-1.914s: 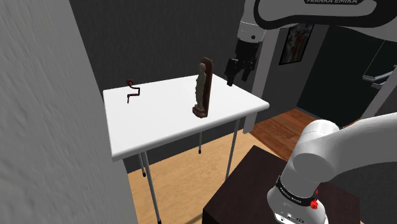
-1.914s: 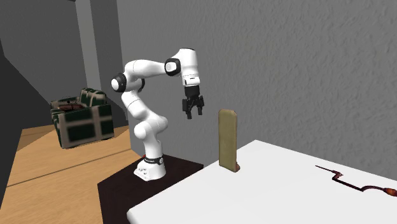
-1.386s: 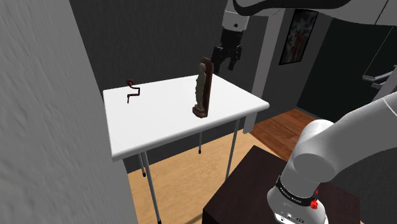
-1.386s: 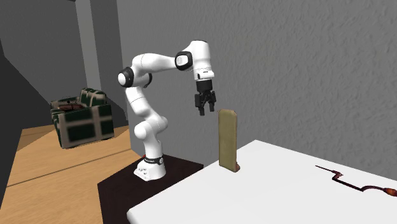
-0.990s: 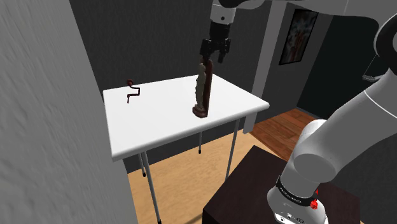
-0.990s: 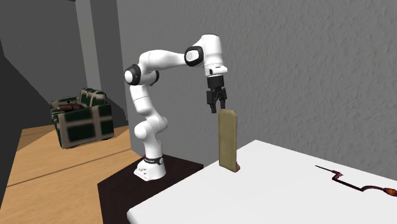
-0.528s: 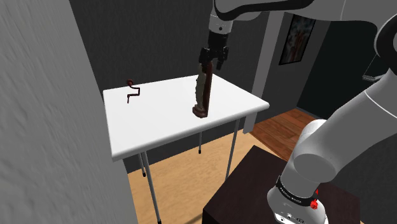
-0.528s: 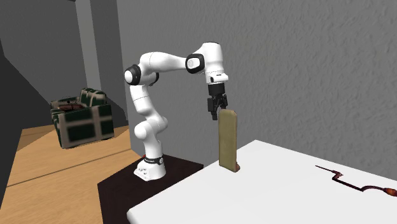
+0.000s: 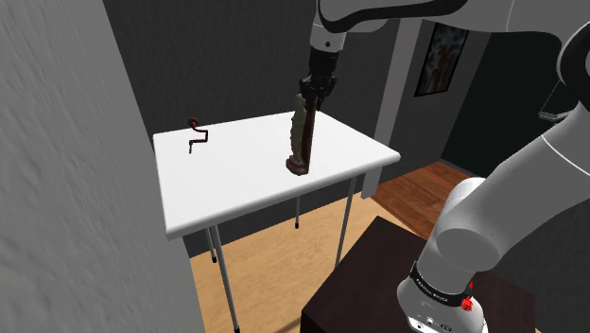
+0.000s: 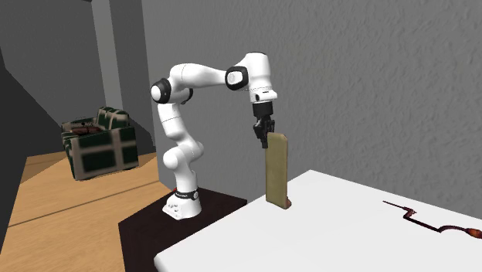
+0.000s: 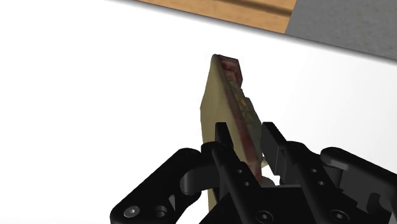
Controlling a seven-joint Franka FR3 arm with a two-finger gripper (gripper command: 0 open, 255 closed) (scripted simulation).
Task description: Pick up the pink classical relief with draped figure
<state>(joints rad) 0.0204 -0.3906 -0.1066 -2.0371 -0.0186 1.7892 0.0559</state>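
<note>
Relief (image 9: 301,142) stands upright on the white worktop (image 9: 236,189), toward the worktop side nearest the arm's stand, with its base on the surface. It reads as a tall, thin slab, tan-olive on the broad face (image 10: 276,170), with a dark reddish-brown edge and foot; no pink shows. End effector (image 9: 310,95) sits at the slab's top end above the worktop. In the wrist view its fingers (image 11: 273,137) are drawn in narrow, one on each broad face, clasping the top edge (image 11: 222,95) between them. A small bent dark-red item (image 9: 196,135) lies at the far corner of the worktop, well apart. Handling, as a judgement: the piece looks rigid, and its material cannot be told. A slab this tall on so narrow a foot likely tips at a light sideways push. The carved face is probably uneven and the back flatter, so contact may be poorer on the carved side. The hold is high up, with most of the slab below it, so the piece may swing or pivot between the pads. A straight vertical lift seems safest. If it is a cast or stone, the corners and foot would chip on a knock.
</note>
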